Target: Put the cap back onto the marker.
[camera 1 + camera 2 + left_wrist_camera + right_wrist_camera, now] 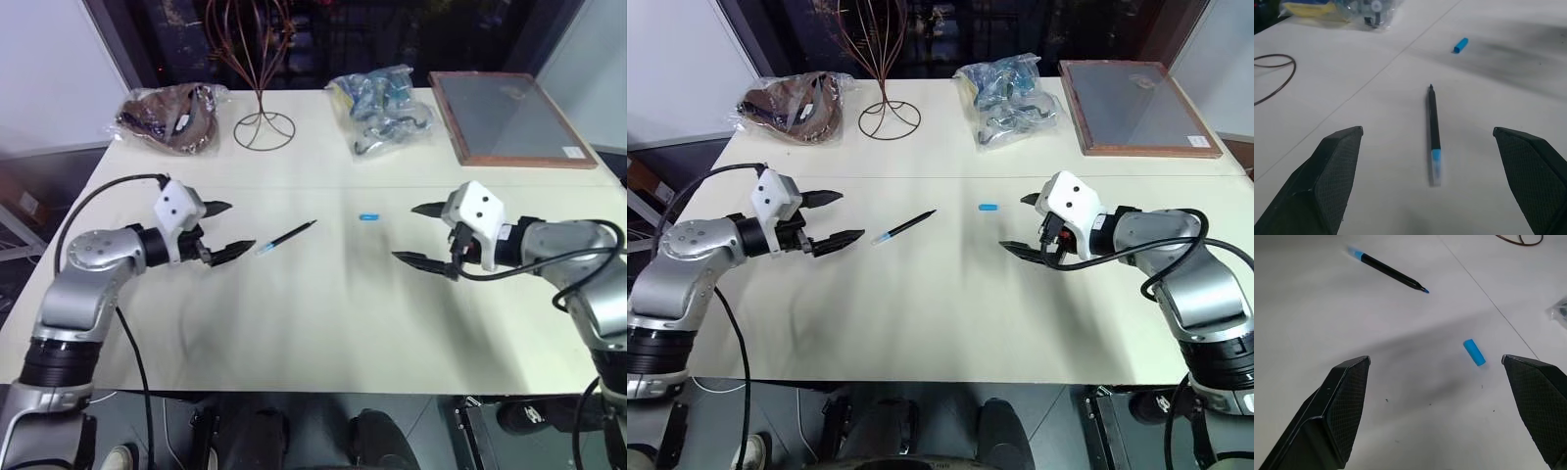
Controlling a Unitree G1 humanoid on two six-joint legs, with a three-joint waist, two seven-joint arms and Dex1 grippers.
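Observation:
The marker (286, 237) lies flat on the cream table, a thin black stick with a pale blue end (1435, 164) turned toward my left gripper. The cap (368, 216), a tiny light-blue tube, lies by itself on the table to the marker's right. My left gripper (224, 230) hovers open just left of the marker's pale end, nothing between its fingers. My right gripper (419, 235) hovers open a short way right of the cap (1474, 352), empty too. In the right wrist view the marker (1391, 271) lies beyond the cap.
Along the table's far edge stand a brown bundle in plastic (168, 116), a wire stand (263, 125), a clear bag of blue and yellow items (382, 108) and a wood-framed panel (507, 117). Black cables trail from both arms.

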